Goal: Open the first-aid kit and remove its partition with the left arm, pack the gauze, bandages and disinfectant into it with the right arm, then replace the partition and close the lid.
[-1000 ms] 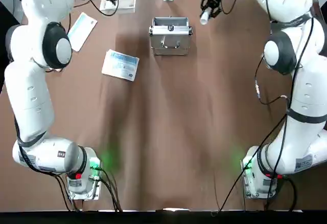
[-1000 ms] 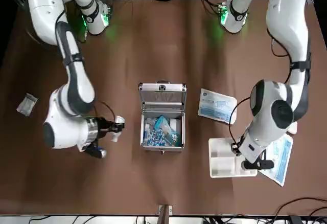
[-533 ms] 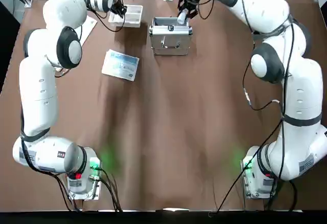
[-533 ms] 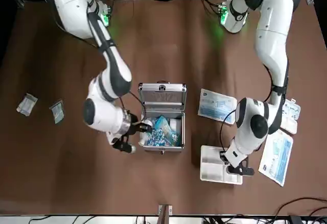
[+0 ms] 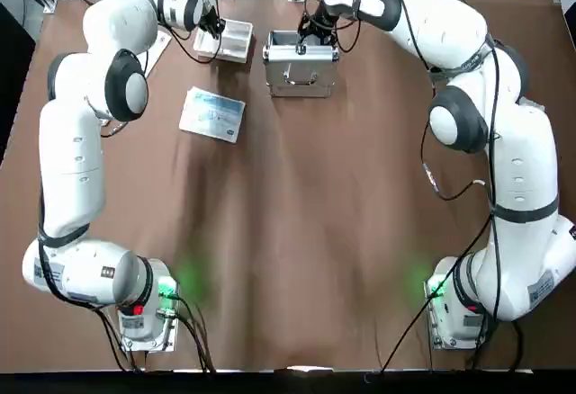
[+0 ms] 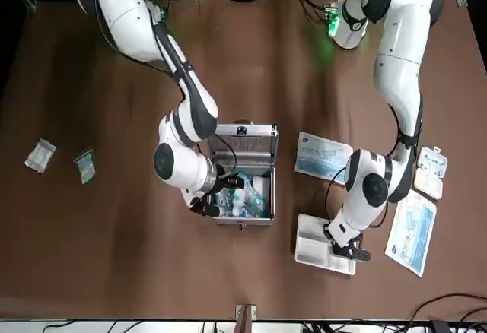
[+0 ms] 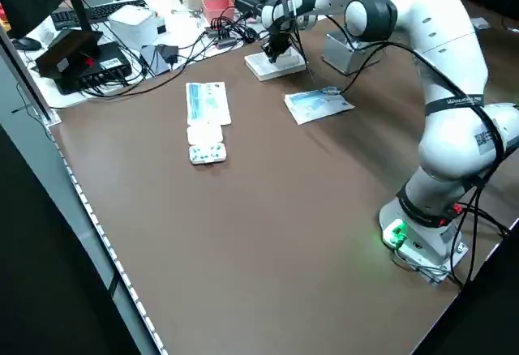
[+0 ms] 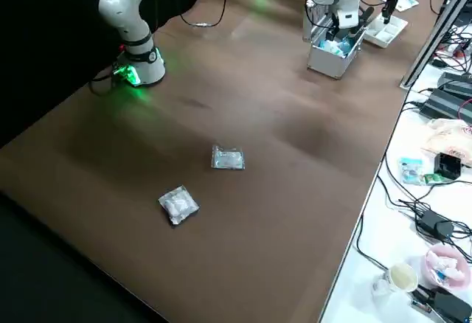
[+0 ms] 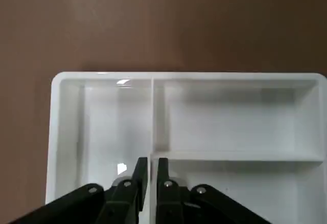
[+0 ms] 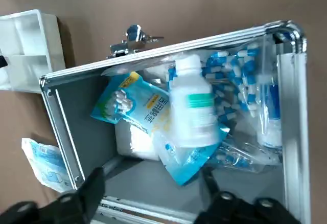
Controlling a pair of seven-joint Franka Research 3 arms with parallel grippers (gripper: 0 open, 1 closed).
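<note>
I'm at the packing step. My right gripper (image 10: 148,203) hangs over the open case (image 6: 242,185) at the far middle of the table, fingers spread wide, nothing in them. The disinfectant bottle (image 10: 191,106) lies inside the case on top of the packets, apart from the fingers, so I judge it packed. My left gripper (image 9: 148,175) is pinched on a divider wall of the partition (image 5: 225,40), which sits on the table just left of the case. Next: clear the right arm, lift the partition over into the case, then shut the lid (image 6: 242,141).

White disinfectant (image 10: 192,104) atop packets; lid (image 6: 242,144) upright
</note>
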